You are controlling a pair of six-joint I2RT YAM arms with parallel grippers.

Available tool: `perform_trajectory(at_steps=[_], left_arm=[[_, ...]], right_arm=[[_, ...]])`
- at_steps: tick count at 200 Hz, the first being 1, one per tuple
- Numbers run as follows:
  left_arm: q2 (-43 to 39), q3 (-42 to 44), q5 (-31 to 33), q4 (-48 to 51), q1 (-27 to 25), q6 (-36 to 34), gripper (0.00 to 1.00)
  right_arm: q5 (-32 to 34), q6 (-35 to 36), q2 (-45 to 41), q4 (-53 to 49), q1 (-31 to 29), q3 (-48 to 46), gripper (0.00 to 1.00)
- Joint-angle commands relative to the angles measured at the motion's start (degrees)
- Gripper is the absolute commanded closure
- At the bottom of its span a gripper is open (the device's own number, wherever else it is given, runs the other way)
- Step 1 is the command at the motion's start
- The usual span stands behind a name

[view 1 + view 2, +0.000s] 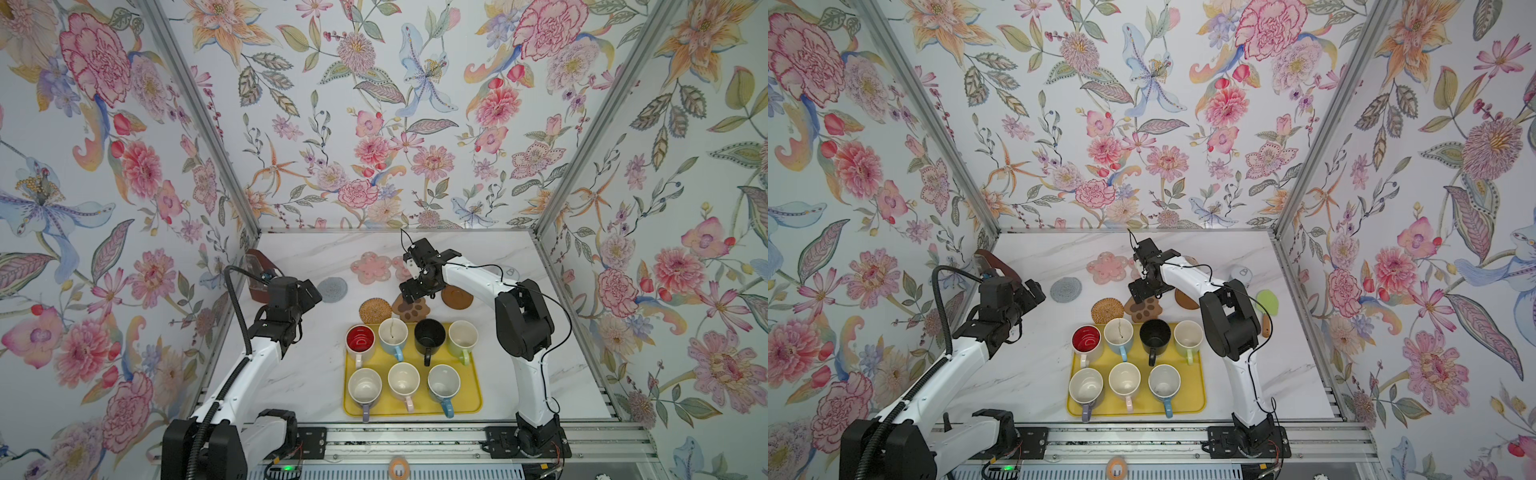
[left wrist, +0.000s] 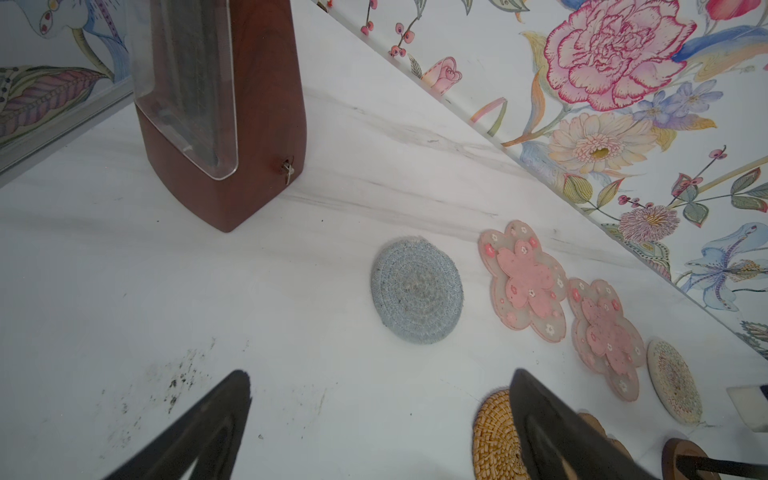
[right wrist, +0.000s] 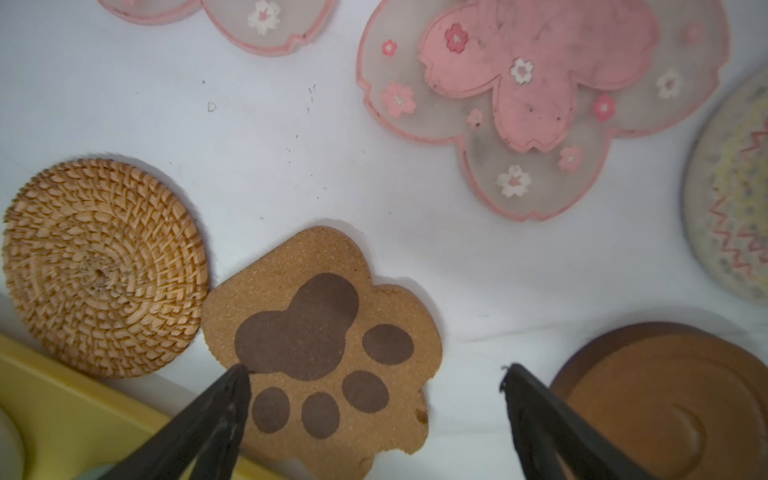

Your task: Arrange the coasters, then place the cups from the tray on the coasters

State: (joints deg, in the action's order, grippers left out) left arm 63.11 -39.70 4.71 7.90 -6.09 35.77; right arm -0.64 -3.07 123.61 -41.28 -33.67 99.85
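Seven cups stand on the yellow tray [image 1: 473, 409]: red-inside white [image 1: 360, 338], light blue [image 1: 392, 332], black [image 1: 429, 334], light green [image 1: 462, 336], lilac [image 1: 365, 385], pink [image 1: 403, 380], blue [image 1: 443, 382]. Behind the tray lie the tan rattan coaster [image 1: 375, 310], paw coaster [image 3: 324, 332] and dark wooden coaster [image 1: 457, 297]. Farther back are the grey woven coaster [image 1: 332, 289], two pink flower coasters [image 2: 523, 282] [image 2: 604, 336] and the pale woven coaster [image 2: 674, 380]. My right gripper [image 3: 376, 372] hangs open just over the paw coaster, holding nothing. My left gripper [image 2: 380, 374] is open and empty, raised left of the grey coaster.
A brown wooden case with a clear front [image 2: 224, 124] stands at the back left by the wall. A small white-blue lidded jar [image 1: 1241, 272] and a green utensil with a wooden handle [image 1: 1268, 301] sit right of the right arm. Flowered walls close three sides.
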Motion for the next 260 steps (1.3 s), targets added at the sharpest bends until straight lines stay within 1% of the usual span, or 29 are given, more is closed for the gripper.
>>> perform_trajectory(at_steps=[1,75,104,151,228,233,260], left_arm=[[-0.01,-0.29,-1.00,0.84,0.68,-1.40,0.01],[1.09,-1.61,-1.94,1.06,0.90,-0.50,0.01],[1.31,-1.47,-2.33,0.58,0.90,0.31,0.01],[1.59,-2.12,-2.46,0.79,0.96,0.44,0.01],[2.05,-2.83,-2.72,0.89,1.05,0.68,0.01],[2.14,-2.93,-2.77,0.89,1.08,0.64,0.01],[2.47,-3.34,-2.95,0.88,0.99,0.70,0.01]], right_arm=[[0.83,2.08,1.62,-2.30,-0.43,2.51,0.04],[3.17,4.33,4.56,-2.31,-1.64,2.75,0.04],[3.54,4.21,5.35,-2.31,-1.75,3.03,0.04],[6.30,3.70,6.86,-2.46,-1.46,3.29,0.04],[9.17,0.09,7.34,-2.29,1.83,2.92,0.05],[9.41,-0.07,7.35,-2.29,3.63,2.94,0.05],[9.92,-0.09,7.26,-2.30,4.88,3.14,0.05]])
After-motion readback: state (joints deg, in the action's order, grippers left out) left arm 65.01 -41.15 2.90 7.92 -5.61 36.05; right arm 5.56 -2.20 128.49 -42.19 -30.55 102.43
